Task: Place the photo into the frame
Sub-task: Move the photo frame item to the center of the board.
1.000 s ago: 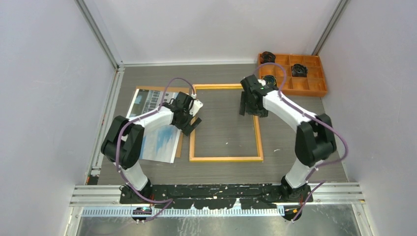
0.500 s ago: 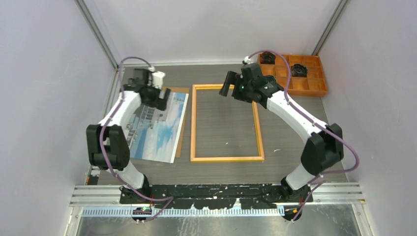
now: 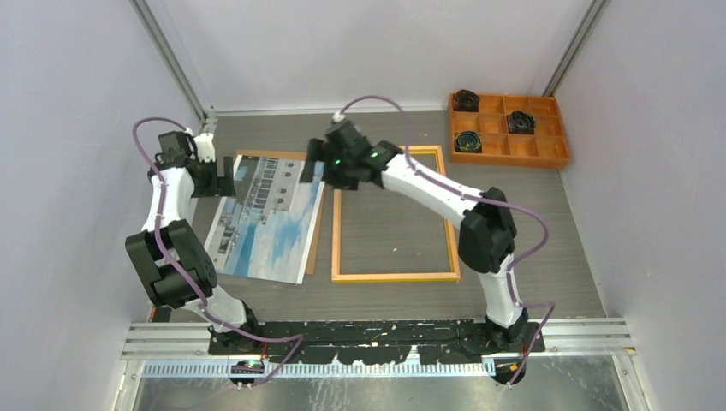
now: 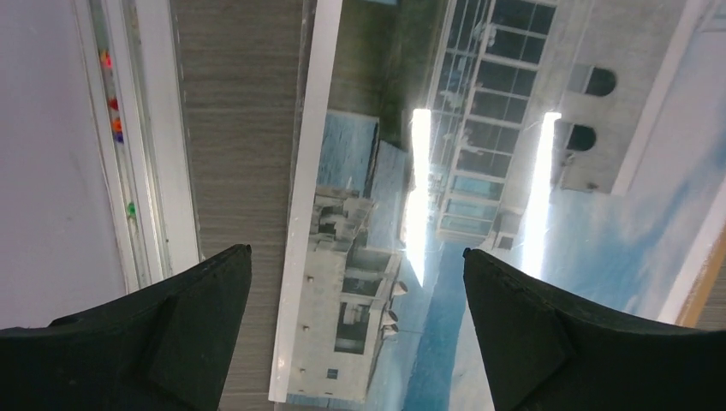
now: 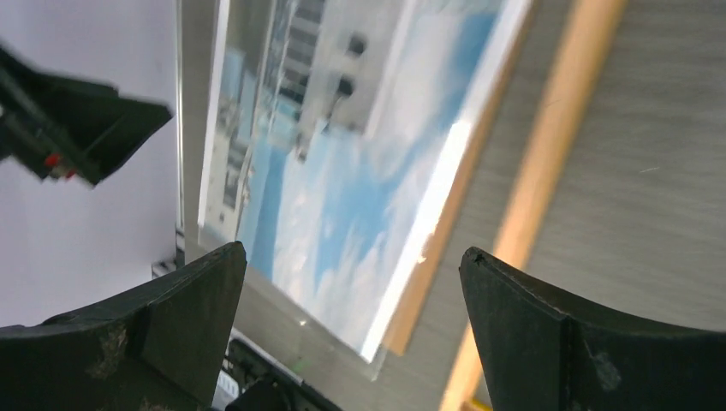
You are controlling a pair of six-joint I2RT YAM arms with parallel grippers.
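Note:
The photo (image 3: 265,218), a white building against blue sky, lies face up on the table to the left of the frame (image 3: 394,276). A clear sheet seems to lie over it, with light glare on it. The frame lies flat and empty. My left gripper (image 3: 221,183) is open and empty above the photo's far left edge; in the left wrist view my gripper (image 4: 355,334) has the photo (image 4: 479,197) below it. My right gripper (image 3: 310,171) is open and empty above the photo's far right corner; the right wrist view (image 5: 351,334) shows the photo (image 5: 342,171) and the frame's left bar (image 5: 548,171).
A brown backing board (image 3: 313,244) sticks out from under the photo's right and far edges. An orange compartment tray (image 3: 538,152) with black items stands at the back right. A metal rail (image 4: 158,137) and the wall run close to the photo's left side.
Both arms swung left. My left gripper went from the frame's left bar to the photo's far left edge. My right gripper went from the frame's far right corner to the photo's far right corner.

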